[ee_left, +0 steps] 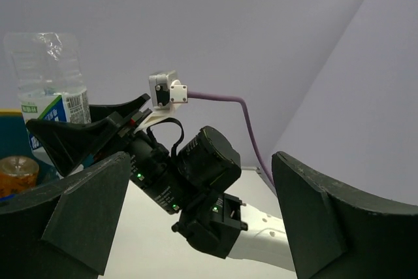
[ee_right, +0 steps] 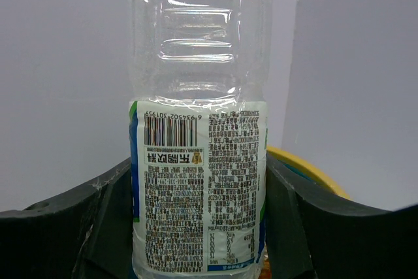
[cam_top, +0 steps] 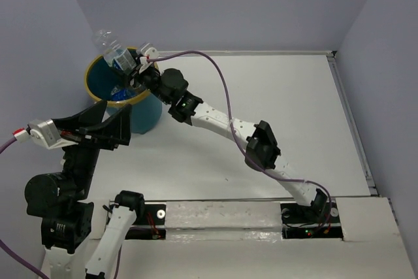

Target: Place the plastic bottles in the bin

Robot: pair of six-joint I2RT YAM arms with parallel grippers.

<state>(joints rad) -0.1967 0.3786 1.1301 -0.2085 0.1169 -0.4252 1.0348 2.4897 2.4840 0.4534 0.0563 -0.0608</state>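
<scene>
My right gripper [cam_top: 130, 70] is opening around a see-through plastic bottle [cam_top: 111, 49] with a blue-and-white label, releasing it tilted over the bin [cam_top: 147, 114], a teal bucket with a yellow rim. In the right wrist view the bottle [ee_right: 199, 129] fills the gap between the two black fingers, with the yellow rim [ee_right: 307, 169] behind. Inside the bin lie a blue-labelled bottle [cam_top: 121, 93] and one with orange liquid [ee_left: 16, 173]. My left gripper [cam_top: 121, 129] stands open with nothing in it, just in front of the bin. Its wrist view shows the tilted bottle [ee_left: 49, 76].
The right arm [cam_top: 228, 125] stretches diagonally across the white table [cam_top: 274, 96] from its base at the near right. A purple cable [cam_top: 225, 86] arcs over it. Grey walls close in the left, back and right sides.
</scene>
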